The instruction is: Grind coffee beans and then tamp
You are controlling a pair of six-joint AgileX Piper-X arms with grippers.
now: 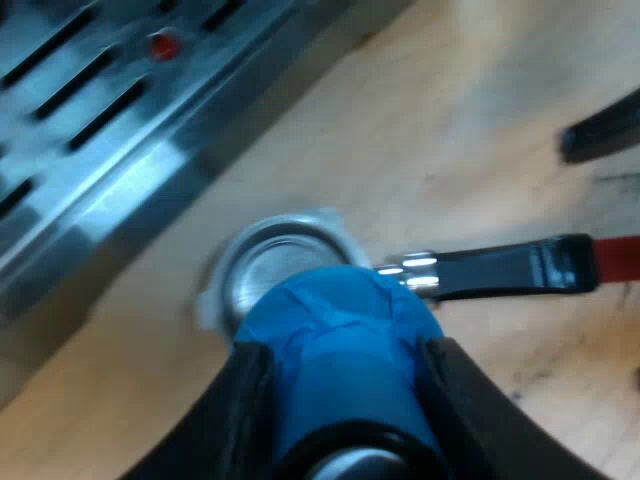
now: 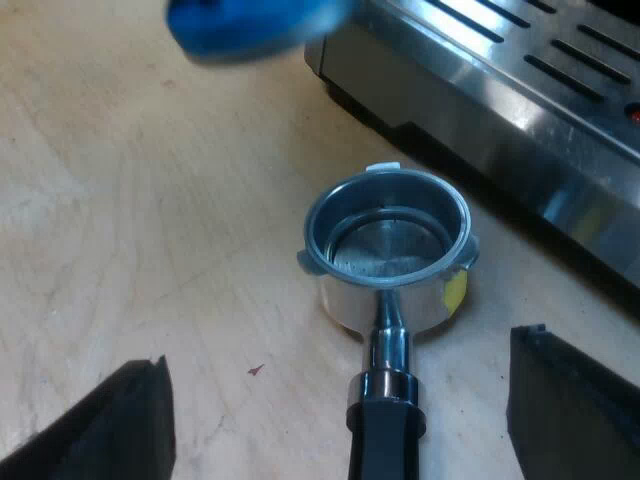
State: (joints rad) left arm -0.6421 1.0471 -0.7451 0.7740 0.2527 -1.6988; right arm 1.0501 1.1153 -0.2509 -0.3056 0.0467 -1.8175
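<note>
My left gripper (image 1: 345,400) is shut on the blue tamper (image 1: 340,335), which hangs in the air off beyond the metal holder (image 1: 265,270). The holder lies loose on the wooden table, and its dark handle (image 1: 500,270) ends in red (image 1: 620,258). In the right wrist view the holder's basket (image 2: 335,205) shows a bare metal bottom. My right gripper (image 2: 342,350) is open, one finger on each side of the handle (image 2: 385,440) and well clear of it. The tamper (image 2: 250,25) hovers beyond the basket.
The espresso machine's slotted steel drip tray (image 1: 100,130) runs close beside the holder, seen again as the tray edge (image 2: 520,120). A dark shape (image 1: 600,130) stands past the handle's red end, likely a finger of my right gripper. Bare wooden table (image 2: 130,220) lies on the holder's other side.
</note>
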